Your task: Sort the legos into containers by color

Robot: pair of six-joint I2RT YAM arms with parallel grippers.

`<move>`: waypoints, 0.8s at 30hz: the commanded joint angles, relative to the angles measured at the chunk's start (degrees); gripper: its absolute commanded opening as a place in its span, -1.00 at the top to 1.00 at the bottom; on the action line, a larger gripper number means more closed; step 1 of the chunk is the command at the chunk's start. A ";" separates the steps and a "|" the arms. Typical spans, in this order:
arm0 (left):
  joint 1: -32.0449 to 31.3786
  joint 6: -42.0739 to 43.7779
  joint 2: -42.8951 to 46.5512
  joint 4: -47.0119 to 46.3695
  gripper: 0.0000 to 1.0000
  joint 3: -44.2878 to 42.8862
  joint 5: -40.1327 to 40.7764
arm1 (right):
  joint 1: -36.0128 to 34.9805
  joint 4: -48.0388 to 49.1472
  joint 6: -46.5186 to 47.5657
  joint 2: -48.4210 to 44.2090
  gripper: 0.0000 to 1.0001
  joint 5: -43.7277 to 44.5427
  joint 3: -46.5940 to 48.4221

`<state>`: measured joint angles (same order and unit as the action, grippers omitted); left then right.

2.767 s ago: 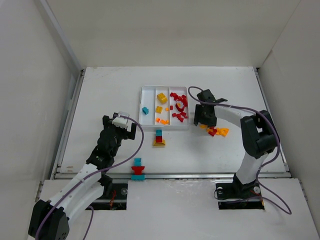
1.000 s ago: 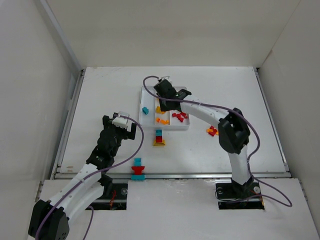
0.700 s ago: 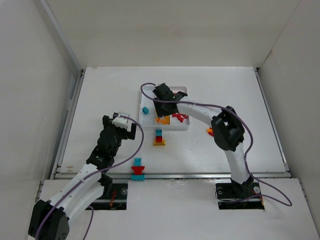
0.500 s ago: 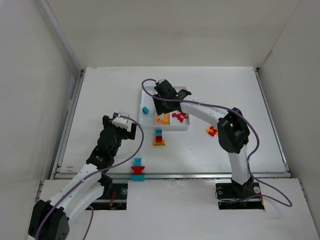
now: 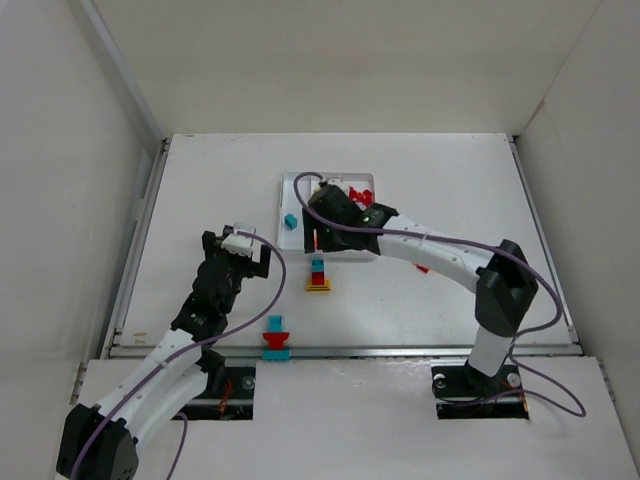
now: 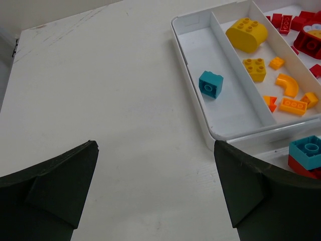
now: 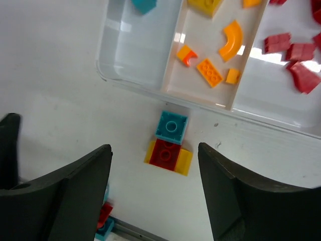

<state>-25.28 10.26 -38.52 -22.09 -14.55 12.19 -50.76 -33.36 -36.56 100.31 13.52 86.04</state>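
We found the tray (image 6: 261, 134) set toward the far edge of the bench, its compartments holding one colour each. A teal brick (image 6: 210, 83) lay in the left one, yellow and orange pieces (image 6: 246, 34) in the middle and red pieces (image 6: 301, 22) in the right.

The right pincer (image 7: 154, 165) stood with jaws apart and nothing between them. It was directly above a teal-red-yellow clump (image 7: 169, 143) lying just outside the tray's near wall. We judged this the approach for a pick, and noted that the clump mixes colours and would need splitting.

The left pincer (image 6: 155, 165) was fully open and empty over bare bench left of the tray, apparently kept clear. A red-and-teal clump (image 5: 275, 338) remained at the bench's near edge.

No brand, label or writing could be read.
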 commanded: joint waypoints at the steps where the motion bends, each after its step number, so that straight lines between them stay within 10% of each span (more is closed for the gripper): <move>1: 0.23 -0.33 1.61 -4.01 -1.00 0.31 0.56 | -1.44 -1.35 -4.66 3.57 -0.49 0.19 -0.87; 24: 1.28 -0.86 1.70 -3.49 -1.00 0.31 -1.20 | -2.50 -1.88 -8.27 15.53 -0.24 5.55 5.28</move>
<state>-24.25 10.17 -37.32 -23.11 -14.52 11.92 -52.62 -35.57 -43.57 116.64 17.32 89.93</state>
